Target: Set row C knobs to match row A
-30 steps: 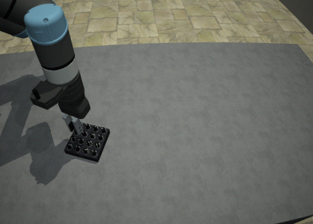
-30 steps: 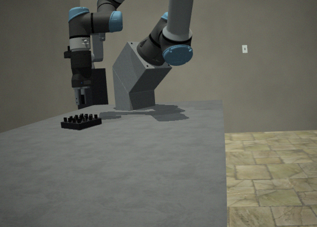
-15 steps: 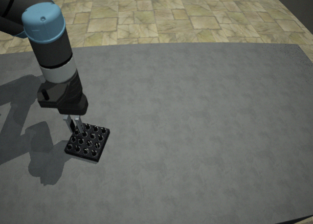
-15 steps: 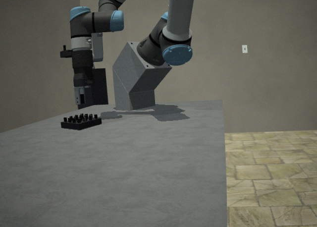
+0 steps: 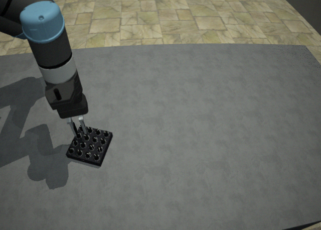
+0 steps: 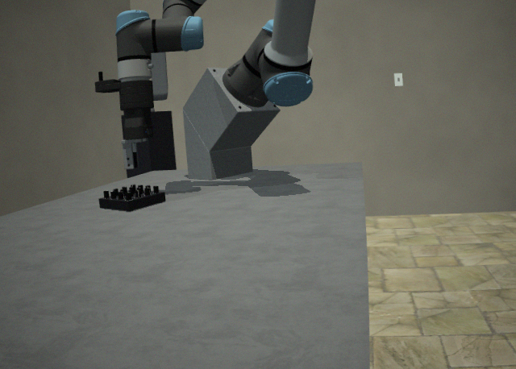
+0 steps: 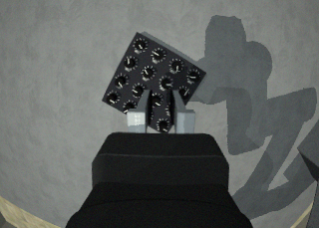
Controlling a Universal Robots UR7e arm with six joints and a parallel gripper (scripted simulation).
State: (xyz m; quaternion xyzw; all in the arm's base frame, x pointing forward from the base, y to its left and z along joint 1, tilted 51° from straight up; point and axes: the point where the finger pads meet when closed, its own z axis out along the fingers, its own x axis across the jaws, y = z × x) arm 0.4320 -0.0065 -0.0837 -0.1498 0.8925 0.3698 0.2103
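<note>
above one knob box (image 5: 84, 160) (image 6: 130, 205) (image 7: 131, 74), two jaws (image 5: 81, 134) (image 6: 130, 167) hang (partly open, gripping nothing).

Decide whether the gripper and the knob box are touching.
Apart: the exterior view shows the gripper ending well above the knob box.

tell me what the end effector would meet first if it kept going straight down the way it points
Probably the black square box with black knobs, somewhere among its knobs; the end effector points down towards it, though depth leaves the exact knob unclear.
</note>
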